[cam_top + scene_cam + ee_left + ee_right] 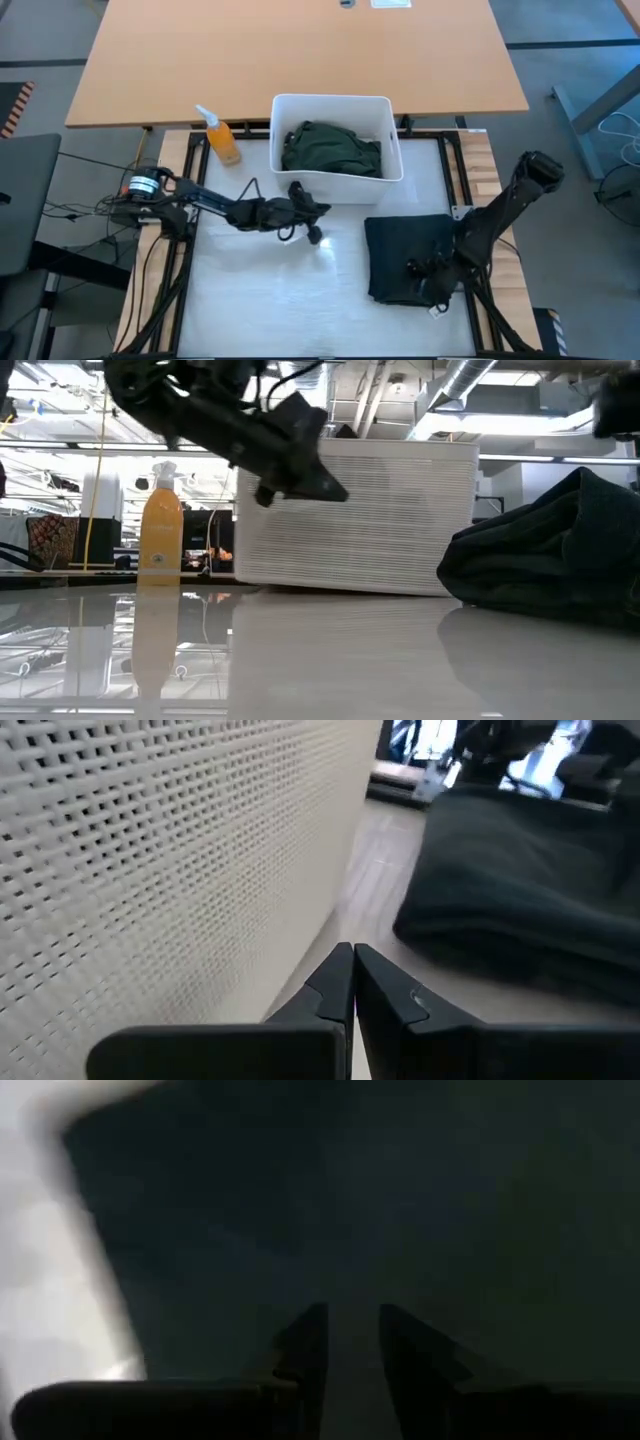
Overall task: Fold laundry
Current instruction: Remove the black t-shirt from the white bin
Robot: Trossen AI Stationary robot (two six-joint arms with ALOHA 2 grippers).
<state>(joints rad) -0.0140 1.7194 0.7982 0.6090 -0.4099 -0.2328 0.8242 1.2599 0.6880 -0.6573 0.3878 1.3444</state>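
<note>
Left gripper (318, 236) fingers pressed together, empty, above the table beside the white bin (395, 150), right gripper (350, 1345) on the folded black garment (405, 255) — fingers narrowly apart, grip unclear, green garment (330, 148) in bin

In the low view the black garment (560, 550) runs off the right edge. The white bin (335, 105) holds the dark green garment (330, 150). Under the right arm, the right pincer (350, 1340) shows only in blurred darkness, so any grip on cloth is unclear.
</note>
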